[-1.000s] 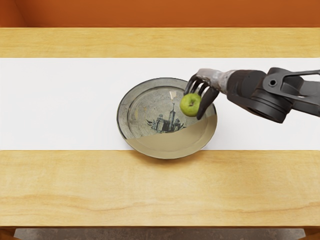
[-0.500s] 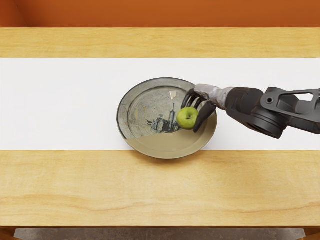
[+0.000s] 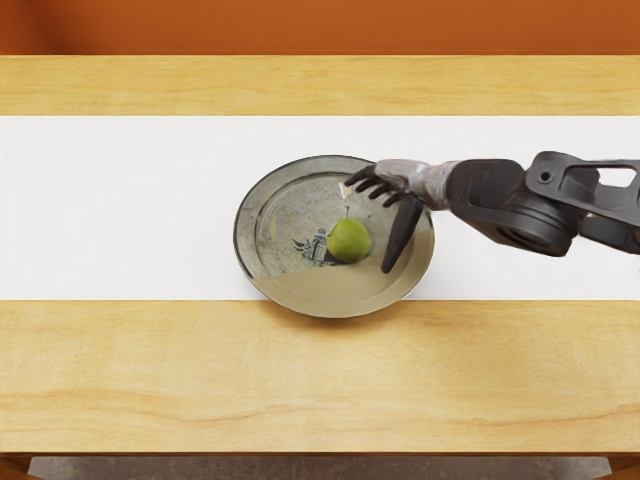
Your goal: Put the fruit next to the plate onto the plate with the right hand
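- The table [image 3: 320,370] is pale wood, and a wide bare strip of it fills the near part of the view.
- A white runner [image 3: 120,200] crosses the table from left to right beyond that strip.
- The plate [image 3: 300,303] sits on the runner just right of centre. It is round and metallic, and its near rim reaches the runner's near edge. Its near half shows tan and its far half grey.
- A dark print of buildings [image 3: 315,250] marks the middle of the plate.
- The fruit [image 3: 349,241] is small and green and lies on the plate, close to its centre and partly over the print. It looks almost round, so no clear long axis shows. Which way its stem end points cannot be told.
- The right hand [image 3: 400,185] hovers over the plate's far right part, just right of the fruit and beyond it. It is wide open and holds nothing.
- The thumb [image 3: 393,245] points toward the near edge, just beside the fruit's right side. A narrow gap seems to lie between them.
- The other fingers [image 3: 362,181] fan out leftward over the plate's far rim, apart from the fruit.
- The right arm [image 3: 520,200] is dark and comes in from the right edge above the runner.
- A second strip of bare wood lies beyond the runner.
- An orange wall [image 3: 320,25] stands behind the table.
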